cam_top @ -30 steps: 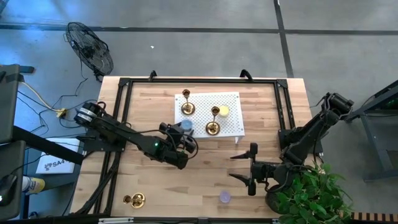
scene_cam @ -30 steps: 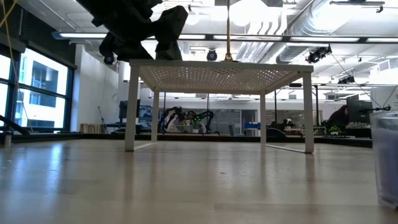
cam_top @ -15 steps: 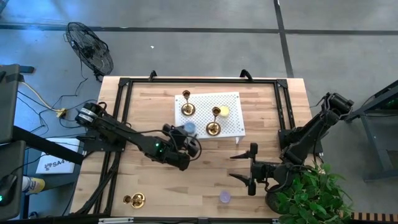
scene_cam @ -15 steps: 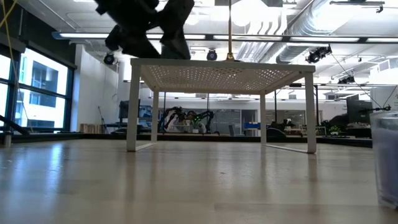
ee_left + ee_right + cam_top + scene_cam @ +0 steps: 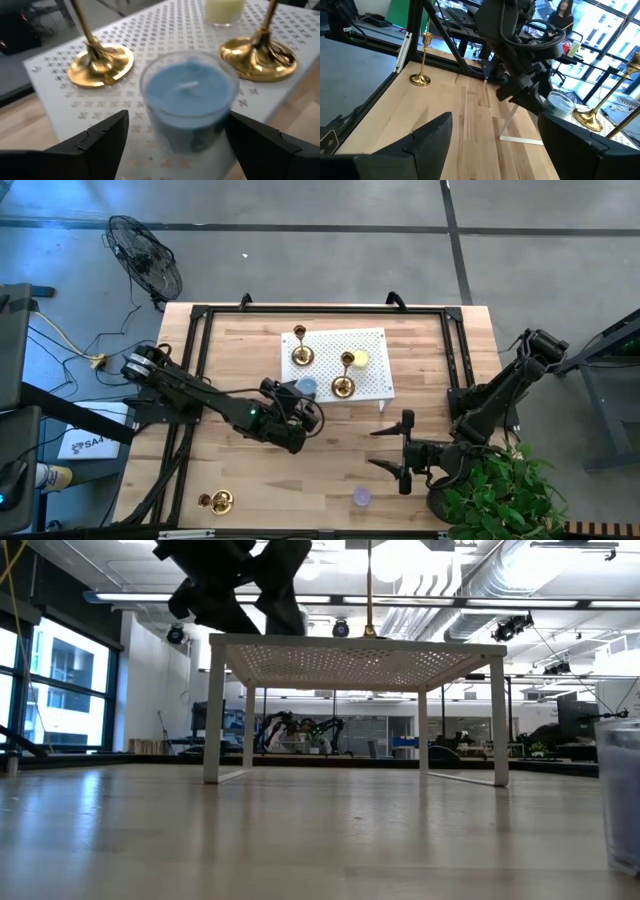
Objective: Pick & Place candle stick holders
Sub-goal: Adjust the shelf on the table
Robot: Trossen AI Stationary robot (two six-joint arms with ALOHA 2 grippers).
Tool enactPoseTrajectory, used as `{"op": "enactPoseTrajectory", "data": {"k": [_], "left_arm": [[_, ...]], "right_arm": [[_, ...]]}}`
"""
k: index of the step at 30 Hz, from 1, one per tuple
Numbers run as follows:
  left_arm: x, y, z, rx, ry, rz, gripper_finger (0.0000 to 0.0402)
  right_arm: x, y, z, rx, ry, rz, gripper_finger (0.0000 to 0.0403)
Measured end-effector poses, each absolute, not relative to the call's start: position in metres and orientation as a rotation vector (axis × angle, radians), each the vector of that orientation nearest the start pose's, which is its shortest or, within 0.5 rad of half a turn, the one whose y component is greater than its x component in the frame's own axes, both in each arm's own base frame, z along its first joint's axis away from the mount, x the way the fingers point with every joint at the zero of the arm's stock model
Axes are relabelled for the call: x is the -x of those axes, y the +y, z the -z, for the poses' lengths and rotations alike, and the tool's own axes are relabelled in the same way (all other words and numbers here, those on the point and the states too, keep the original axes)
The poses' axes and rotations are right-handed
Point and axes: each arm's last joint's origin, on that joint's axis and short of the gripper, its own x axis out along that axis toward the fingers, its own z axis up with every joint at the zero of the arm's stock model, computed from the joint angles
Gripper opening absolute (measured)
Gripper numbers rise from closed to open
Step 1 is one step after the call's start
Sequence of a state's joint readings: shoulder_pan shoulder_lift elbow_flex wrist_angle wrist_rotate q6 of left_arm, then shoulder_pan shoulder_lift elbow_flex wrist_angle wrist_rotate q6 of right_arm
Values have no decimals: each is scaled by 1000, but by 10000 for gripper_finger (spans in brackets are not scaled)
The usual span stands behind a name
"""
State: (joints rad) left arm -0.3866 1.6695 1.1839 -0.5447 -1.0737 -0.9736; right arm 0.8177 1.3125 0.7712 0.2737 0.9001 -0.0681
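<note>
Two gold candlesticks (image 5: 299, 352) (image 5: 343, 385) stand by their round bases on a white perforated stand (image 5: 378, 385); they also show in the left wrist view (image 5: 100, 62) (image 5: 260, 50). A third candlestick (image 5: 215, 501) stands on the table near its near-left corner and shows in the right wrist view (image 5: 421, 75). My left gripper (image 5: 300, 402) is open, with its fingers on either side of a blue candle in a glass jar (image 5: 187, 107) that stands on the stand's near-left part. My right gripper (image 5: 400, 452) is open and empty at the table's near right. My left gripper has one finger (image 5: 100, 142) clearly apart from the jar. The other finger (image 5: 260, 142) stands close against the jar's side (image 5: 231, 115), and I cannot tell whether it touches. The fingers come slanting down from the table's near-left side.
A yellow candle (image 5: 360, 358) sits on the stand's far right part. A purple candle (image 5: 361, 497) stands on the table near the near edge. A black frame (image 5: 200, 320) runs round the table. A plant (image 5: 500, 490) stands at the near right.
My left gripper has gone a little toward the table's right edge, and the blue candle has shifted the same way on the stand. My left gripper is still moving slowly.
</note>
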Motion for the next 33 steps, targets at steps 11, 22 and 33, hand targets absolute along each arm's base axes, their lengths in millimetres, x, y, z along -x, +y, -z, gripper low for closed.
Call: {"op": "enactPoseTrajectory", "data": {"k": [11,22,33], "left_arm": [[-317,-101,-236,169,375,-921,319],[-315,-108,-243,195,443,-859,319],[-295,-127,-253,215,569,-836,319]], "right_arm": [[-205,187,-261,269,179,58,289],[-205,187,-261,268,180,50,289],[-205,187,-261,267,180,36,289]]}}
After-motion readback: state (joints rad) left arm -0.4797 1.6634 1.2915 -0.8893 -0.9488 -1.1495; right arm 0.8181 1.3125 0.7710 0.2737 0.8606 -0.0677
